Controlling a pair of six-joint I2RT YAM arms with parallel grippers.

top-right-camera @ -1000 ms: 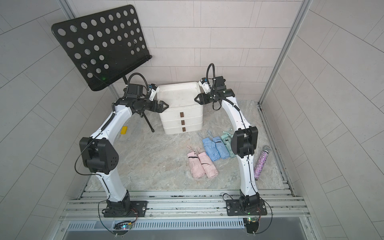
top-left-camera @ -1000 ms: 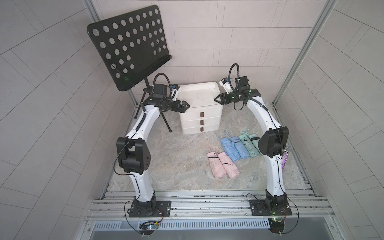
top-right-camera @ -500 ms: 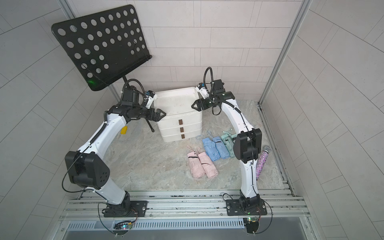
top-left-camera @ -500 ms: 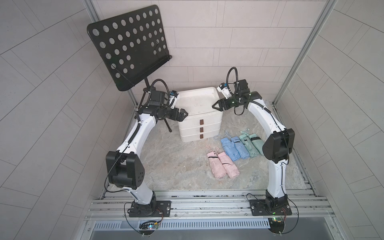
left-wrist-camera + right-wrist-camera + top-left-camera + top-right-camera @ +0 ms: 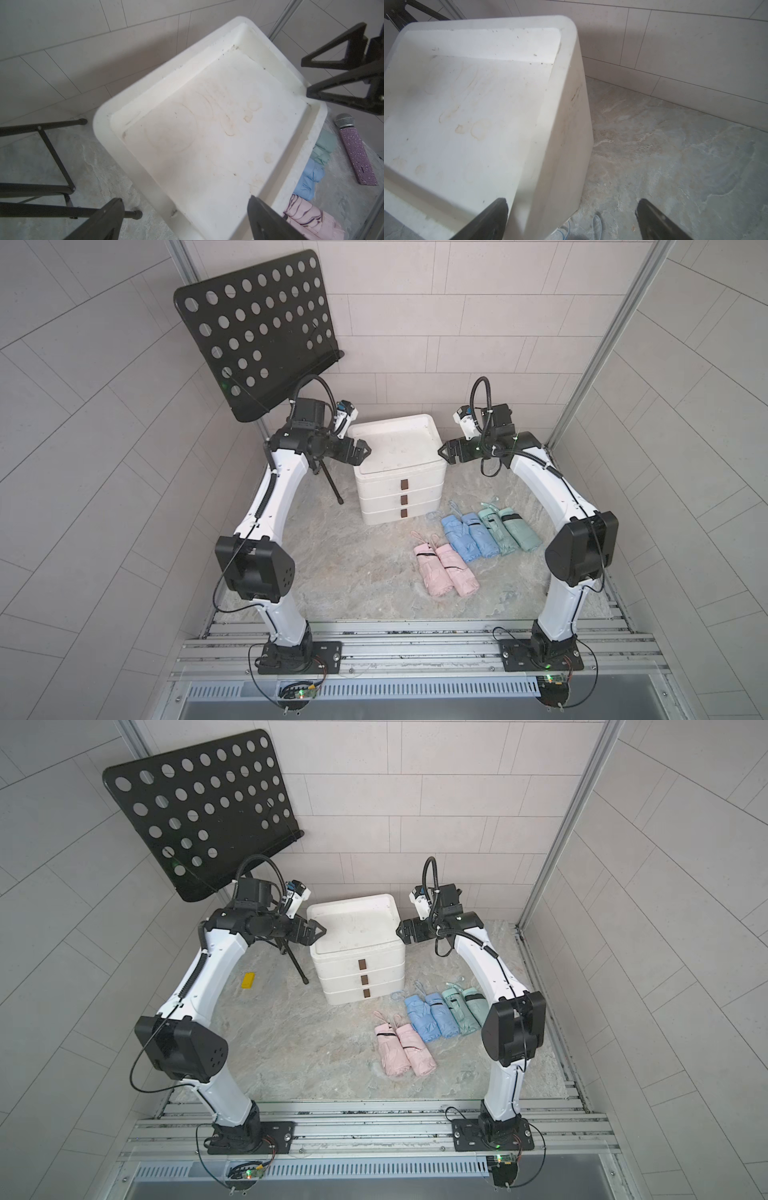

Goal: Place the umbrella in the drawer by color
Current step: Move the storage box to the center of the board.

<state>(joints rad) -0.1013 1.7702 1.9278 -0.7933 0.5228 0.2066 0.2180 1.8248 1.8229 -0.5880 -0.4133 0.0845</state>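
Observation:
The white three-drawer unit (image 5: 399, 477) (image 5: 358, 957) stands at the back with all drawers closed and a bare tray top. Folded umbrellas lie in pairs on the floor to its front right: pink (image 5: 446, 574) (image 5: 405, 1050), blue (image 5: 469, 535) (image 5: 430, 1017) and green (image 5: 509, 529) (image 5: 465, 1009). My left gripper (image 5: 362, 448) (image 5: 319, 931) (image 5: 185, 207) is open at the unit's top left edge, holding nothing. My right gripper (image 5: 443, 450) (image 5: 402, 931) (image 5: 572, 204) is open at the top right edge, one finger over the rim (image 5: 529, 158), holding nothing.
A black perforated music stand (image 5: 253, 331) rises at the back left, its tripod legs (image 5: 52, 153) next to the unit. A purple glitter microphone (image 5: 357, 153) lies beyond the green umbrellas. A small yellow block (image 5: 248, 981) sits on the floor at left. Tiled walls enclose three sides.
The right gripper has opened wide. The drawer unit has shifted a little toward the front, and both arms' elbows have swung lower and outward.

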